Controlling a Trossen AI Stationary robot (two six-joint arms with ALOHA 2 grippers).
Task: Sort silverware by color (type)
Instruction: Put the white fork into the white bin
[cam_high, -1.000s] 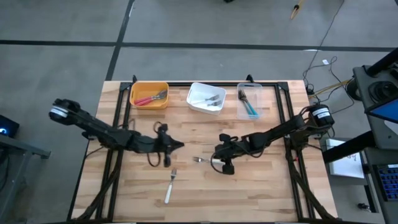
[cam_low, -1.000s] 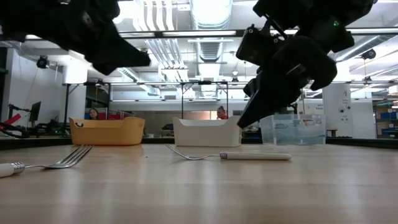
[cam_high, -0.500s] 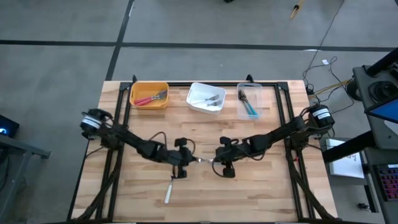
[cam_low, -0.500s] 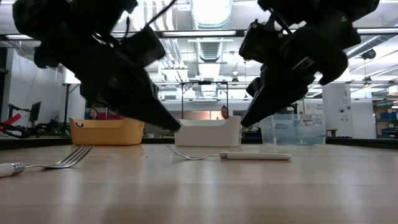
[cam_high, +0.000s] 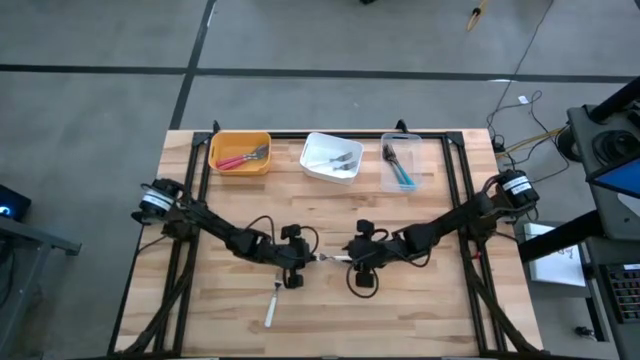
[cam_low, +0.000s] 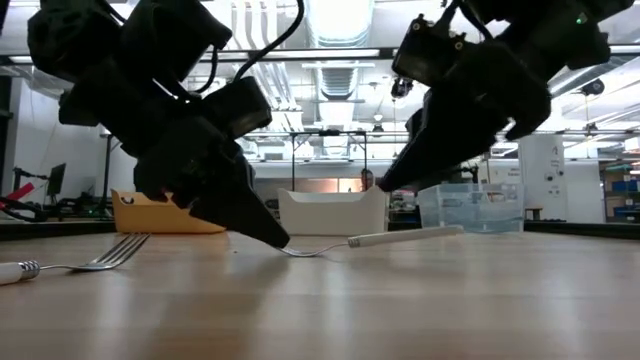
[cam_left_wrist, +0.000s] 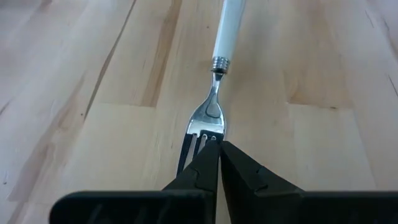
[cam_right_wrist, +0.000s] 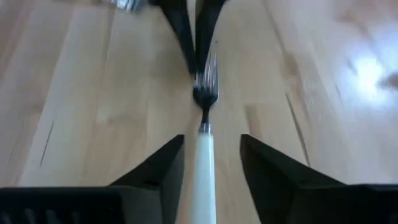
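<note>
A white-handled fork (cam_high: 328, 258) lies mid-table between my two grippers. My left gripper (cam_left_wrist: 217, 149) is shut, with its tips down on the fork's tines. The fork's white handle (cam_low: 405, 236) slants up off the wood toward its free end. My right gripper (cam_right_wrist: 208, 162) is open; its fingers stand on either side of that handle with a gap on both sides. A second white-handled fork (cam_high: 272, 300) lies flat nearer the front edge. My left gripper presses its shut fingertips (cam_left_wrist: 214, 163) down on the fork's tines (cam_left_wrist: 200, 138). It comes slanting down from the table's left, in line with the fork. The head (cam_low: 300, 249) stays on the table while the handle end (cam_low: 445, 231) stands tipped up.
Along the far edge stand an orange bin (cam_high: 240, 152) with red-handled forks, a white bin (cam_high: 332, 157) with white-handled forks and a clear bin (cam_high: 400, 163) with blue-handled ones. Bare wood lies to the front right.
My left gripper has swung in from the left, toward the near edge and down, onto the fork's tines. The fork's handle end has tipped up off the table while its head has stayed down. My right gripper has shifted slightly over the handle.
</note>
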